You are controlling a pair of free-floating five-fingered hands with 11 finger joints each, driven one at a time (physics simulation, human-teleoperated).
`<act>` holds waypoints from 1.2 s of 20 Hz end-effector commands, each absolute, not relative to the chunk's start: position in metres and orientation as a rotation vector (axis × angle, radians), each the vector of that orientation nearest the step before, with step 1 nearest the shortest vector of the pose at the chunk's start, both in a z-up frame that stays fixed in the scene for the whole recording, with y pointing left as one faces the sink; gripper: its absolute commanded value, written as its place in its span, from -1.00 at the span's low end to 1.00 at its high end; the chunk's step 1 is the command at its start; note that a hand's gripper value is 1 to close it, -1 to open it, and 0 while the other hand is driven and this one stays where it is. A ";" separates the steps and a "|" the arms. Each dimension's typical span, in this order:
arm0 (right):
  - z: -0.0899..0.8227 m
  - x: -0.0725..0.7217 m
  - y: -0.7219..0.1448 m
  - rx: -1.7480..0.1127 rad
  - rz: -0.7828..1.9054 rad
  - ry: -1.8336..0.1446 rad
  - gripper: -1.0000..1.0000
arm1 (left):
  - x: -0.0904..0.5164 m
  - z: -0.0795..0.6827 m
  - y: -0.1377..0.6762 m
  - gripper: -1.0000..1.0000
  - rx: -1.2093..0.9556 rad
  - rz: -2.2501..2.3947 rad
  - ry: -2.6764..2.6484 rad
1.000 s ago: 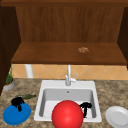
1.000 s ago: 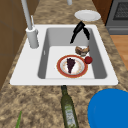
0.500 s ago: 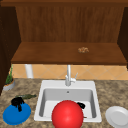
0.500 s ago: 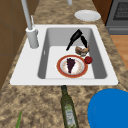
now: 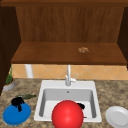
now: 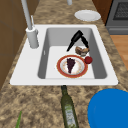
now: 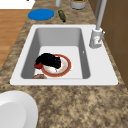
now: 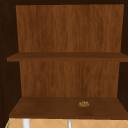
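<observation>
Since our right hand [image 6: 78, 40] hangs low in the sink [image 6: 32, 70] with straight, relaxed fingers gripping nothing, right above the brown food piece [image 6: 82, 50] beside the red-rimmed plate [image 6: 60, 68], we could easily knock that piece or the small red fruit [image 6: 88, 60]. Our left hand [image 5: 17, 102] sits over the blue plate [image 5: 10, 117], fingers hard to tell.

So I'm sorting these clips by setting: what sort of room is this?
Most likely a simulated home kitchen: a white sink with a faucet set in a speckled stone-look counter, a wooden wall shelf above, and a red-rimmed plate in the basin.
</observation>
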State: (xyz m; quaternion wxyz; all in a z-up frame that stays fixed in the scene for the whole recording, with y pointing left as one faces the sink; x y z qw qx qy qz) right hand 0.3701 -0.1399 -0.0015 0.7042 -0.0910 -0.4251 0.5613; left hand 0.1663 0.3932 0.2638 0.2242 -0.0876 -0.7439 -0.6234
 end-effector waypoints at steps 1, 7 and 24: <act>-0.001 0.378 -0.123 -0.219 1.267 -0.905 -1.00 | 0.166 0.264 0.393 0.00 -0.242 -1.720 -2.053; -0.002 0.382 -0.086 -0.337 1.318 -0.795 -1.00 | 0.166 0.264 0.393 0.00 -0.242 -1.720 -2.053; -0.022 0.413 -0.015 -0.609 1.427 -0.611 -1.00 | 0.166 0.264 0.393 0.00 -0.242 -1.720 -2.053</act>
